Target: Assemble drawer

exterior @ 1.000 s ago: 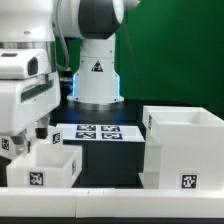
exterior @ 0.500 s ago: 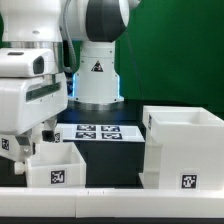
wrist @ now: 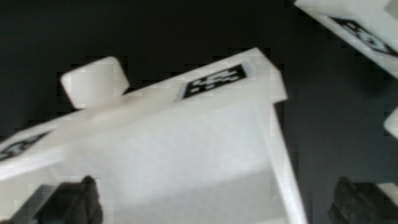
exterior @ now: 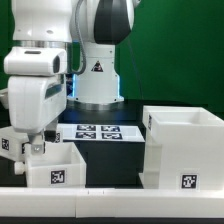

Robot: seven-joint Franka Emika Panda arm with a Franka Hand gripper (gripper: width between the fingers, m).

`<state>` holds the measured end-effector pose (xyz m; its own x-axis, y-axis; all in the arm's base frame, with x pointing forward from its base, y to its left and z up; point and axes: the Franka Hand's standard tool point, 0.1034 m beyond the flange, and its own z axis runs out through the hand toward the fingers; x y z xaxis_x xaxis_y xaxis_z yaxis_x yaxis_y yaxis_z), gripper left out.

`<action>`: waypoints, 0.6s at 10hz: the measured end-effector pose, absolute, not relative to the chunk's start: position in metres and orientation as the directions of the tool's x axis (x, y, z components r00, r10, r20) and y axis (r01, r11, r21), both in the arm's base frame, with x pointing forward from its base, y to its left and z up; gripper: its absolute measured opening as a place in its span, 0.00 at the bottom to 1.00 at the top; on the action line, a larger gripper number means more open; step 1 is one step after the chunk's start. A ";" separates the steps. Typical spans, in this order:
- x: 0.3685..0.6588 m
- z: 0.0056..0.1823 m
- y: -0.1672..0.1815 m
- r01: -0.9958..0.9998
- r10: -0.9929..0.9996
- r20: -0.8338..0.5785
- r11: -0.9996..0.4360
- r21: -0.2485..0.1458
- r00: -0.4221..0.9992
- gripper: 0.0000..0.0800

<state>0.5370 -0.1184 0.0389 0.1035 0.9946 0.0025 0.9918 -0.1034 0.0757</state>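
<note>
You see the gripper (exterior: 36, 145) low over the small tray (exterior: 52, 166) — its fingers (wrist: 71, 205) spread wide, pinching nothing. The casing (exterior: 185, 150) stands well apart, at the exterior view's right.

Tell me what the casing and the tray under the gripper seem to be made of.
Casing: probably white plastic, matte; even colour, smooth flat walls, clean edges, a paper-like printed tag on its front. Tray: the same white plastic by its look, faintly glossy; its rounded knob looks moulded. Painted wood cannot be ruled out.
</note>
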 end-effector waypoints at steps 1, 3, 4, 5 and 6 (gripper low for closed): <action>0.536 0.037 -0.118 0.992 0.994 0.001 -0.106 0.068 0.107 0.81; 0.535 0.037 -0.119 0.992 0.994 0.001 -0.108 0.069 0.108 0.81; 0.535 0.037 -0.120 0.992 0.994 0.001 -0.109 0.068 0.109 0.81; 0.535 0.036 -0.120 0.992 0.994 0.001 -0.109 0.067 0.109 0.81; 0.537 0.034 -0.121 0.992 0.994 -0.001 -0.105 0.067 0.105 0.81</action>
<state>0.5366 -0.1205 0.0343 0.1050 0.9945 -0.0010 0.9923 -0.1047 0.0666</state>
